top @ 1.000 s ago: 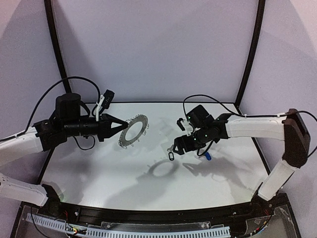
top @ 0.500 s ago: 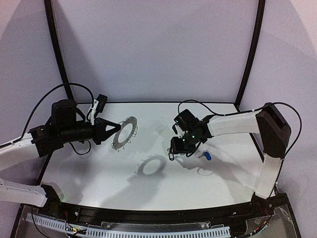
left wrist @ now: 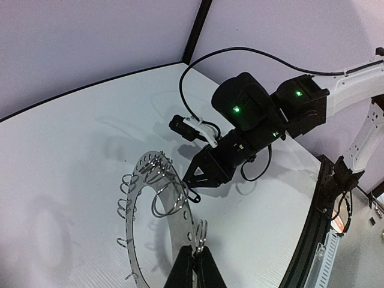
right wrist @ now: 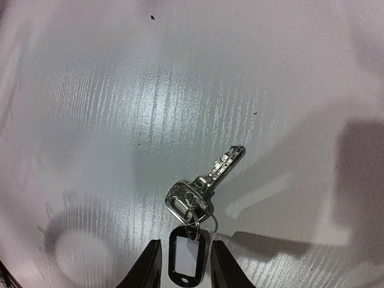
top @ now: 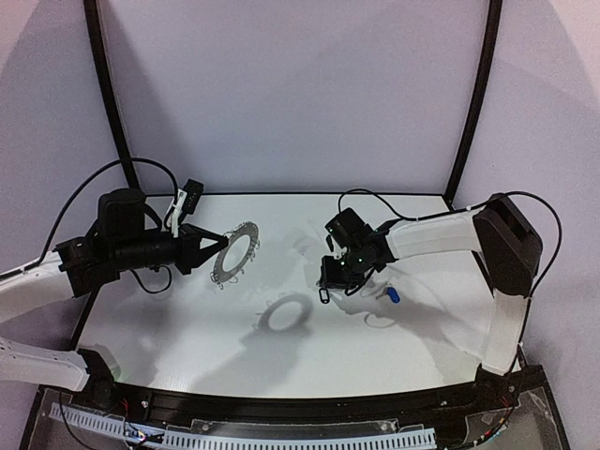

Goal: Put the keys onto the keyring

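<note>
Well, my left claw (left wrist: 194, 259) is pinched tight on the rim of the keyring (left wrist: 183, 213), fingers closed with the plate between them. The ring stands out past my fingertips, tilted on edge and lifted off the table (top: 187, 337), its shadow lying below it. Its wire clips stick out all round the rim, one right at my fingertips.

My right claw (right wrist: 186, 242) is down at the table, across from the ring and well apart from it. The black tag (right wrist: 186, 259) sits between its two fingers, which stand close on either side; I cannot tell whether they press it. The silver key (right wrist: 207, 179) on that tag lies flat just ahead of the fingertips, blade pointing away. The blue-tagged key (top: 394, 295) lies on the table just beside this claw, on the side away from the ring.
</note>
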{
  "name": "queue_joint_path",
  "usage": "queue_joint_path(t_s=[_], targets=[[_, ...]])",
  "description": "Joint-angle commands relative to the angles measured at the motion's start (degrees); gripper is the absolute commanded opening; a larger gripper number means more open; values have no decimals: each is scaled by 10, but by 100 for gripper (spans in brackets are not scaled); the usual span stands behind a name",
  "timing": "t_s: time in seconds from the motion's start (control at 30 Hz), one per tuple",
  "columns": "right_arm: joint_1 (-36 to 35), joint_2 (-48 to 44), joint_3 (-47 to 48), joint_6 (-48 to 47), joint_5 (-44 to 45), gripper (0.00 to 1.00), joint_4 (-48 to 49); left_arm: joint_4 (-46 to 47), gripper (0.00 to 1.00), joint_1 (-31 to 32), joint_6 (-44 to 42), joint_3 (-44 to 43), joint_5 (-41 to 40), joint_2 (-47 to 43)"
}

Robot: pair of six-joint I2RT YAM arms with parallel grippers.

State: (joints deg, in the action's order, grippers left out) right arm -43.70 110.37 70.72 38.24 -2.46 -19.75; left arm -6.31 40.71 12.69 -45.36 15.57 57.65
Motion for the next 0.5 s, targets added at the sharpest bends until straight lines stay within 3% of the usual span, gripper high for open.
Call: queue_joint_path(t_s=[0.0,0.47], targets=[[5,16,11,14,13,29,18,-4,1,0,6,4,2,-13],[6,39,19,21,21,18,29,-11,1,0,12,4,6,-16]])
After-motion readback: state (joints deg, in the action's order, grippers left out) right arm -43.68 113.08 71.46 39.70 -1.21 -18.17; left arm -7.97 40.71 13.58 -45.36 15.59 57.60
